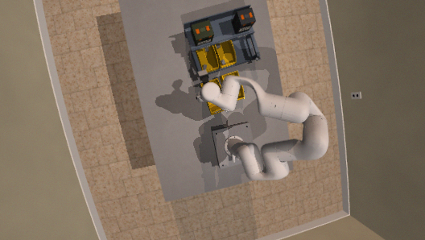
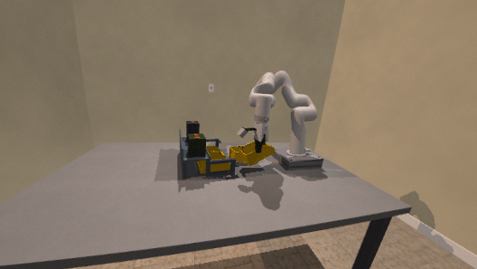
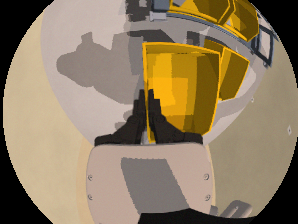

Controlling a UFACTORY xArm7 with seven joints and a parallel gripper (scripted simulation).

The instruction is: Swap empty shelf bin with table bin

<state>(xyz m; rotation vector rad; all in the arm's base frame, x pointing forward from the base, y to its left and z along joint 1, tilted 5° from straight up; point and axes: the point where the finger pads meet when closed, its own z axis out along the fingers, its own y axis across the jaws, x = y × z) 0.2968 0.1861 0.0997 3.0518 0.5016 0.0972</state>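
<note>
Gripper [image 1: 199,97] [image 2: 258,150] [image 3: 147,97]: clenched on a side wall of the empty open bin, one finger inside and one outside.
Empty open bin [image 1: 215,106] [image 2: 266,151] [image 3: 175,85]: out of the shelf, tilted, between shelf and arm base; I can't tell whether it touches the table.
Second yellow bin [image 1: 241,93] [image 3: 234,75]: beside the held one, partly hidden; its contents I can't make out.
Shelf [image 1: 189,38] [image 2: 184,171]: two yellow bins [image 1: 207,59] [image 1: 226,54] [image 2: 217,166] side by side, a bare place next to them.
Dark boxes [image 1: 202,33] [image 1: 244,21] [image 2: 196,145] [image 2: 192,128]: up on the shelf, well apart.
Arm base [image 1: 221,163] [image 2: 316,163]: on the grey table [image 1: 177,177] [image 2: 181,212].
</note>
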